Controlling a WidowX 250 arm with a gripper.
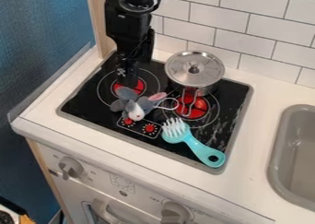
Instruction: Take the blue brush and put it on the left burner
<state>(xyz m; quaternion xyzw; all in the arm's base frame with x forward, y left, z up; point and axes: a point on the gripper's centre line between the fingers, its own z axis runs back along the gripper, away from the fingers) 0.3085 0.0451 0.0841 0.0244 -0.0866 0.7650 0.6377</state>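
Hanging down over the left burner point(139, 85), the gripper point(126, 76) is seen near the wall side of the black stove top point(85, 104). Whether it is released or clenched cannot be told from this angle. The blue brush point(197, 147) is located toward the camera and to the right of the gripper, well apart from it. It is laid diagonally on the stove top, with its white bristles directed toward the wall and its holed handle end near the front right corner of the grey rim point(235, 147). No clear strip of black surface is left between handle and rim.

Just on the camera side of the gripper, a plush mouse point(137, 113) is placed, between gripper and brush; contact between mouse and gripper cannot be confirmed. Part of the left burner is covered by the mouse. To the right of the gripper, a lidded metal pot point(195, 71) is set, with its wire handle extended over the right burner point(192, 111). The gripper and the pot are separated by a narrow gap of stove top. Farther right, beyond the rim and a span of white counter point(257, 121), the grey sink point(278, 172) is fitted.
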